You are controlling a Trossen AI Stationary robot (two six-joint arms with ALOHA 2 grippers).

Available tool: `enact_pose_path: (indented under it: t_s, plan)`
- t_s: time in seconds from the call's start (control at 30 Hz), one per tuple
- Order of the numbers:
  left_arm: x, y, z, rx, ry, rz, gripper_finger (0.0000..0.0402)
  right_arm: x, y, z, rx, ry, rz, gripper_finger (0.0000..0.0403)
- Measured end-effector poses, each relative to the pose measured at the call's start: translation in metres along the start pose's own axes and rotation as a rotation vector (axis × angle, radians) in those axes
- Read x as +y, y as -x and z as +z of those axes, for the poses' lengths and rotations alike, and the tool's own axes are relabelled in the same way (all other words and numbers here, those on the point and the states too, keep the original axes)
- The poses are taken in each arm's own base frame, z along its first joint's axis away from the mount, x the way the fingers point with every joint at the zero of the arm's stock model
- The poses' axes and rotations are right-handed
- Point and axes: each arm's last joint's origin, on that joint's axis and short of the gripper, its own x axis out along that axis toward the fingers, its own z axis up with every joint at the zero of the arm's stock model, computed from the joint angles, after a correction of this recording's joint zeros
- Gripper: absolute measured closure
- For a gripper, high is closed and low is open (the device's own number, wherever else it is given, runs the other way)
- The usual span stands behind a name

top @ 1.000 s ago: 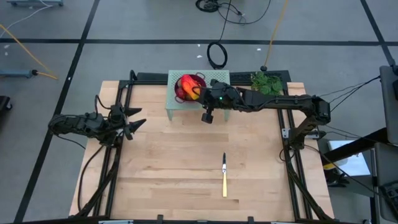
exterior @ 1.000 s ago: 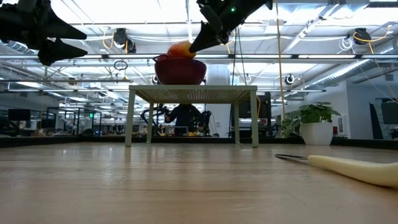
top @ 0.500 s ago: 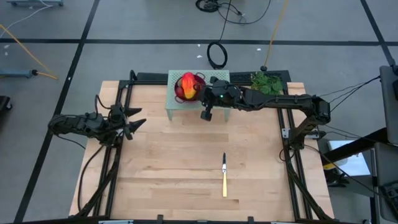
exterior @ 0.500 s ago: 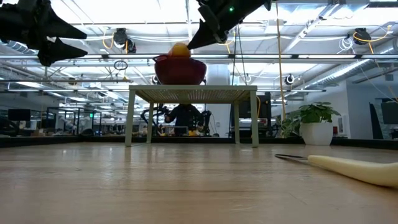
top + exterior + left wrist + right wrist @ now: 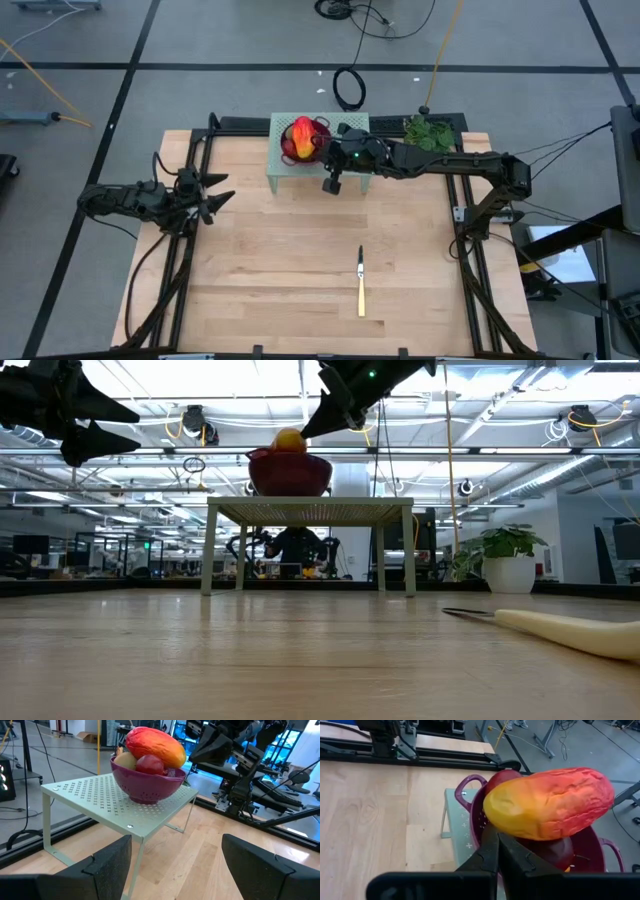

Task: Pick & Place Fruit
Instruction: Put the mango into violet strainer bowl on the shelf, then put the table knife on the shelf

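A purple colander bowl stands on a pale green perforated stand at the table's far edge. A large red-orange-yellow fruit lies across the top of the bowl, over a dark red ball and a brown-green oval. My right gripper is shut and hangs over the bowl's right rim, its tips at the big fruit's yellow end. My left gripper waits open and level at the table's left side, pointing toward the stand. My right gripper's shut fingertips come slanting down from the table's right to just under the big fruit's yellow end. Whether they touch it, I cannot tell. The fruit rests on the other fruits in the bowl.
A yellow-handled knife lies on the wooden table near the middle right, toward the near edge. A potted plant stands at the far right, beside the stand. The wood between the arms and in front of the stand is bare.
The big fruit has turned about on top of the bowl. Its orange end, which reached out toward my right gripper, has swung back over the bowl, and the fruit sits lower and more centred. My right gripper has stayed shut and almost in place.
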Motion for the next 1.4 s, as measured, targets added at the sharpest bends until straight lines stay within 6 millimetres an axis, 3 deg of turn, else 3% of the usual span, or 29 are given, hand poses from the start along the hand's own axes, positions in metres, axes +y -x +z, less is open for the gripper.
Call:
enact_pose_path:
  t_s: [0.17, 0.57, 1.03, 1.4]
  plan:
    - [0.000, 0.000, 0.000, 0.000, 0.000, 0.000, 0.0091, 0.001, 0.005, 0.001, 0.012, 0.004, -0.017, 0.0402]
    - [0.000, 0.000, 0.000, 0.000, -0.040, -0.001, 0.0092, 0.020, 0.076, 0.009, 0.119, -0.081, 0.009, 0.0402]
    - [0.000, 0.000, 0.000, -0.004, -0.040, -0.002, 0.0092, 0.061, 0.116, -0.004, 0.325, -0.300, 0.178, 0.0402]
    - [0.000, 0.000, 0.000, -0.002, -0.113, -0.002, 0.0092, 0.106, 0.144, -0.013, 0.486, -0.444, 0.294, 0.0403]
